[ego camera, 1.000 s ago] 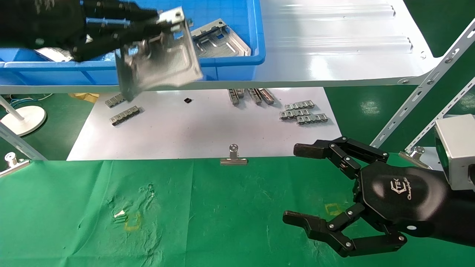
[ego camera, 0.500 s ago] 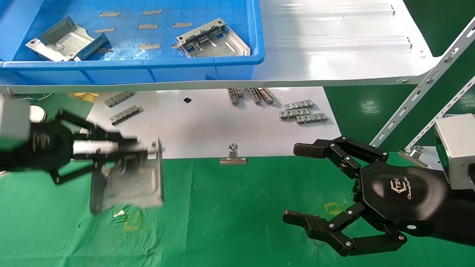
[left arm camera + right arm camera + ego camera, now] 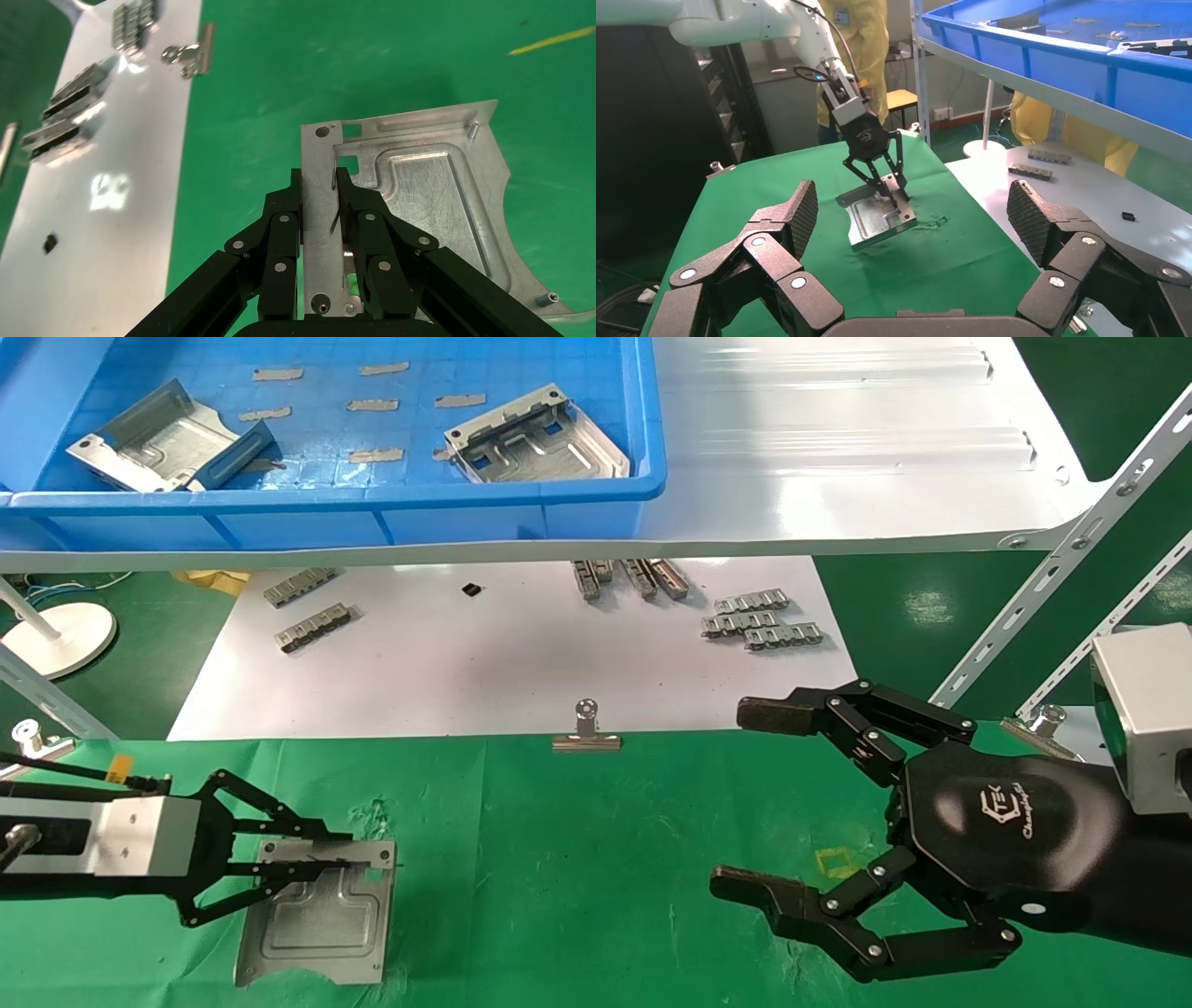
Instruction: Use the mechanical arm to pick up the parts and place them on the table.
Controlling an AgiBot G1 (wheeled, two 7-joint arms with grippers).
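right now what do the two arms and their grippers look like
The left gripper is slim, with black linkage fingers on a silver box wrist and thin black cables with a yellow tag. The right gripper is bulkier: a glossy black palm with a white logo, jointed black fingers with silver rivets and textured pads, and a silver box wrist.

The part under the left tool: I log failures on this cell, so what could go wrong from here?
1. The left tool is shut on a folded edge of the part, so lifting away before opening could drag it.
2. In the right wrist view the part looks tilted on the wrinkled table; released, it may drop and shift.
3. Two parts remain in the blue bin.
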